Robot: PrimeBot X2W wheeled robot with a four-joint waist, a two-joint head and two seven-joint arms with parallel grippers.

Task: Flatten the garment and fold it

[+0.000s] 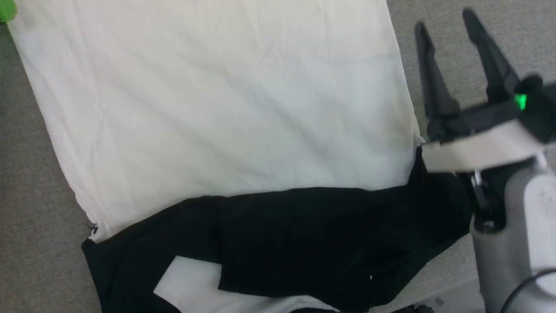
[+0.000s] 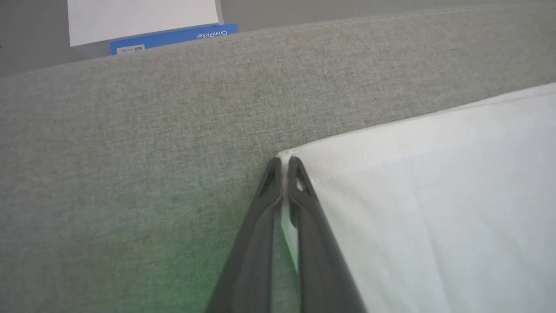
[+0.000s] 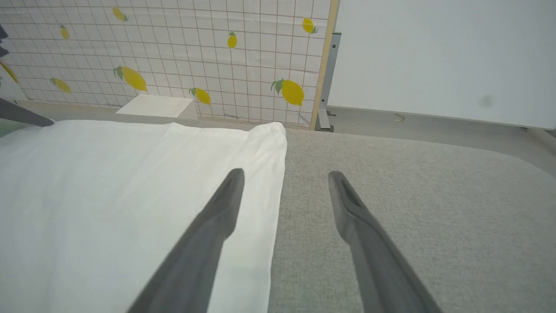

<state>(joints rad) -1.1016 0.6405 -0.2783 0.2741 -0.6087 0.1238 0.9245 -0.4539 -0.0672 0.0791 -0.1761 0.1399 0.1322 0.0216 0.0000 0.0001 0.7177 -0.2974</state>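
Garment (image 1: pixel 217 108): near end cut off. Left gripper (image 2: pixel 283 167) pinches its white corner. Right gripper (image 1: pixel 446 21) agape beside its edge, over grey surface (image 1: pixel 26 195).

garment (image 1: pixel 217 100): white body, black sleeves
padded surface (image 2: pixel 130 152): grey, fine woven fleck
left gripper (image 2: pixel 284 161): dark grey fingers
right gripper (image 1: pixel 445 19): black fingers, pale forearm, green light
wall panel (image 3: pixel 173 52): white, thin brown grid, yellow lemons with green leaves
box (image 2: pixel 143 19): white, blue strip with white lettering
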